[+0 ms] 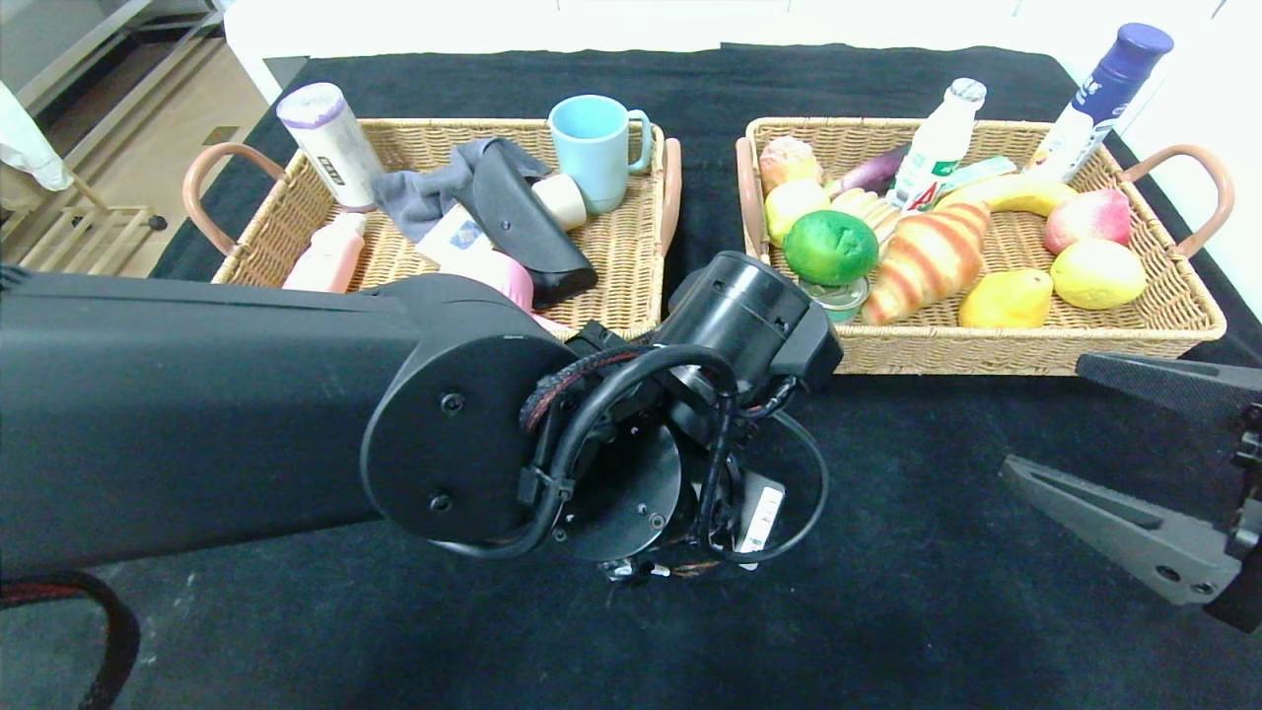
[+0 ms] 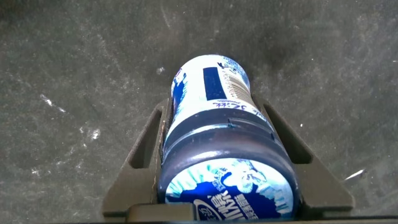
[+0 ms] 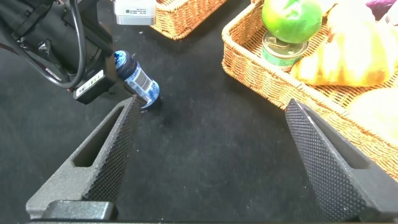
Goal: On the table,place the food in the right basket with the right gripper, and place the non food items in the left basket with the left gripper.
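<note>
A blue-and-white bottle [image 2: 214,93] stands upright, a little tilted, on the black table between the fingers of my left gripper [image 2: 212,109], which is shut on it; both fingers press its sides. In the right wrist view the bottle [image 3: 138,79] sits low at the table surface under the left gripper. In the head view my left wrist [image 1: 680,473] covers the bottle, in front of the gap between the baskets. My right gripper [image 1: 1042,414] is open and empty at the right, in front of the right basket [image 1: 1035,350]; it also shows in its own wrist view [image 3: 210,104].
The left basket [image 1: 444,125] holds a blue mug [image 1: 595,148], a grey cloth, a black case, a roll and a pink bottle. The right basket holds a croissant [image 1: 927,258], a green fruit [image 1: 830,247], a banana, pears, a can and bottles.
</note>
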Available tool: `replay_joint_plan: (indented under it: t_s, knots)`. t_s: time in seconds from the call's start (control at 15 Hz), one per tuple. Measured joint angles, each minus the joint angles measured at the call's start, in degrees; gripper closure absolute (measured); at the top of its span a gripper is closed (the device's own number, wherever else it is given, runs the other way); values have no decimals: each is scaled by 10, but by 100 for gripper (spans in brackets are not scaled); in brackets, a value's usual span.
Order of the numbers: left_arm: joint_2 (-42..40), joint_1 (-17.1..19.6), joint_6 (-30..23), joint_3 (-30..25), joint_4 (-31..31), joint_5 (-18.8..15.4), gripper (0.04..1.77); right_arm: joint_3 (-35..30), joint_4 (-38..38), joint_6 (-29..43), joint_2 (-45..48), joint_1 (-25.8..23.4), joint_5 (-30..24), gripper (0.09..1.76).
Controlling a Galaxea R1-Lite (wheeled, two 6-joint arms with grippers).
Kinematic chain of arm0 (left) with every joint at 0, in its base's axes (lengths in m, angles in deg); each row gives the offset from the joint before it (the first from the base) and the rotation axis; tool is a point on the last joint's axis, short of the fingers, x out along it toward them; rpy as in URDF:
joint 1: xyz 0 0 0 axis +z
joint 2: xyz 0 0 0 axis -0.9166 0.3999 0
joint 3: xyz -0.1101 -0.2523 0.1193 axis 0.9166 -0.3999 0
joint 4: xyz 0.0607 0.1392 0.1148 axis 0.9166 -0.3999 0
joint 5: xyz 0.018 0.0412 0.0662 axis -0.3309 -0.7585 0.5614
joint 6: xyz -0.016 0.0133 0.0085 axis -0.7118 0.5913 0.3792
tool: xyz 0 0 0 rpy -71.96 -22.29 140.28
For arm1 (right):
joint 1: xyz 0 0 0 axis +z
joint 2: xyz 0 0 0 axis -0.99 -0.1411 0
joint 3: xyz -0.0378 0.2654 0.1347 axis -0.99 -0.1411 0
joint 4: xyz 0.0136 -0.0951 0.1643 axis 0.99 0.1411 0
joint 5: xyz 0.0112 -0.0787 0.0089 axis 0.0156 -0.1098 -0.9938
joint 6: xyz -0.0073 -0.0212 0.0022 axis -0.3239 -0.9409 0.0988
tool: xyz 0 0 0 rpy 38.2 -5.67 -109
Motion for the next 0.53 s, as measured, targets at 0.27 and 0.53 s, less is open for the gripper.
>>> replay_joint_plan:
  t_s: [0.27, 0.53]
  knots:
    - [5, 0, -3, 2, 0, 0, 93, 0, -1, 0, -3, 0, 1, 14]
    - [6, 0, -4, 2, 0, -1, 93, 0, -1, 0, -5, 0, 1, 14]
